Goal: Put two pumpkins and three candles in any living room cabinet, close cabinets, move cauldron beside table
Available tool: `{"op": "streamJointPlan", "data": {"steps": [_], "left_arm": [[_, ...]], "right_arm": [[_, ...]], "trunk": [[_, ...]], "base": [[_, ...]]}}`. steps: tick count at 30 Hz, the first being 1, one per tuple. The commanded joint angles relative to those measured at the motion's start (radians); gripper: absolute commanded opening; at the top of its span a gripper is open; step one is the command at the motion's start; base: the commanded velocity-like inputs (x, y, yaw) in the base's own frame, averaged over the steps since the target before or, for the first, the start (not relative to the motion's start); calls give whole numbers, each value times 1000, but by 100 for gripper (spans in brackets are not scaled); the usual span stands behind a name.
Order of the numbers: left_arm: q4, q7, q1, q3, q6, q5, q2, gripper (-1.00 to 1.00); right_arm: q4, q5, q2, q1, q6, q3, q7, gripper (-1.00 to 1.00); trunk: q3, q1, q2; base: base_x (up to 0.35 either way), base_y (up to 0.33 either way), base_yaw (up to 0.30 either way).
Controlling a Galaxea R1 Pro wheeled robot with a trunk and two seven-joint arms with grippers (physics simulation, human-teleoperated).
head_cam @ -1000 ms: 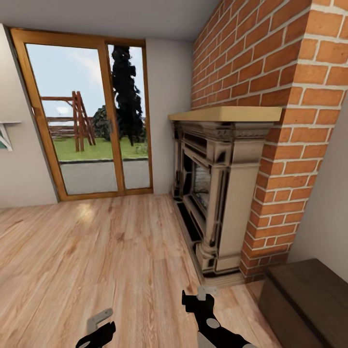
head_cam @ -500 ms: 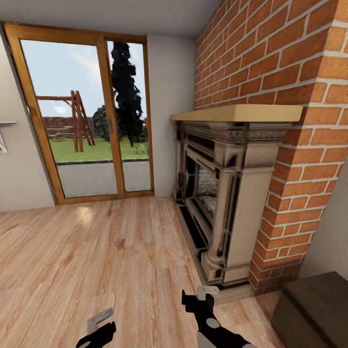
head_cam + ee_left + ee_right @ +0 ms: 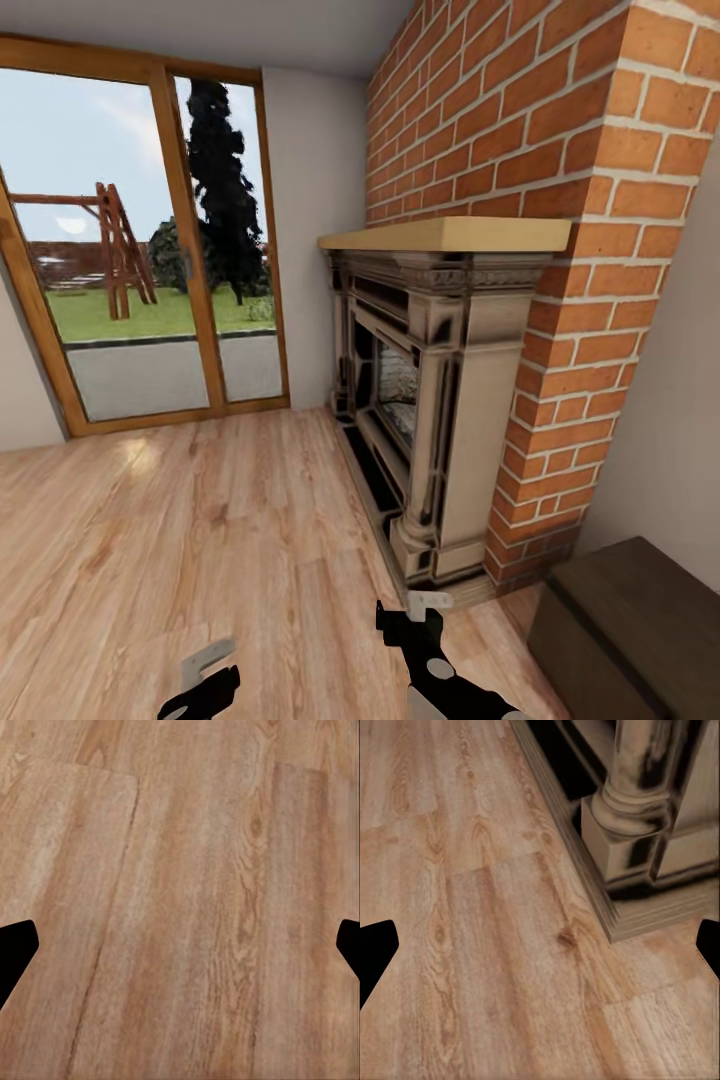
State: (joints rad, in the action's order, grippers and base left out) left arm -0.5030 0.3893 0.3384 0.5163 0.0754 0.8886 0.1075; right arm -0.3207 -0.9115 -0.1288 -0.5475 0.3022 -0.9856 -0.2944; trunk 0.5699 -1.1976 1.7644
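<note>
A dark-brown corner of the cabinet (image 3: 630, 620) shows at the lower right in the head view, beside the brick column. The pumpkins, the candles, the cauldron and the table are out of view. My left gripper (image 3: 205, 678) hangs low over the wood floor and is open; in the left wrist view its gripper (image 3: 180, 949) has black fingertips (image 3: 15, 949) wide apart with bare planks between them. My right gripper (image 3: 418, 612) is open too, near the fireplace base; the right wrist view has its gripper (image 3: 540, 949) over planks with nothing held.
An ornate cream fireplace (image 3: 440, 400) with a pale wood mantel stands in a red-brick chimney (image 3: 560, 130) at right; its plinth (image 3: 637, 840) lies just ahead of my right gripper. A wood-framed glass door (image 3: 130, 250) fills the far wall. Light plank floor (image 3: 200, 520) spreads to the left.
The whole view has shifted: the camera has moved, so the door and fireplace now sit further left and more of the cabinet shows. Both grippers hold the same pose.
</note>
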Motion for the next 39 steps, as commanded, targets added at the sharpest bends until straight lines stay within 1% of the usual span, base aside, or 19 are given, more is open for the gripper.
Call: {"op": "streamJointPlan", "data": {"steps": [1,11,39], "left_arm": [[-2,6,1,8,6,11,1,100],[-2,6,1,8,6,11,1,100],[-2,6,1,8,6,11,1,100]], "right_arm": [[0,-8,0,-1,4,-8,-5,100],[0,-8,0,-1,4,-8,-5,100],[0,-9,0,-1,3,-8,-5,100]], "trunk": [[1,0,1],[1,0,1],[0,0,1]], "base": [[0,0,-272],[39,0,-273],[130,0,-275]]}}
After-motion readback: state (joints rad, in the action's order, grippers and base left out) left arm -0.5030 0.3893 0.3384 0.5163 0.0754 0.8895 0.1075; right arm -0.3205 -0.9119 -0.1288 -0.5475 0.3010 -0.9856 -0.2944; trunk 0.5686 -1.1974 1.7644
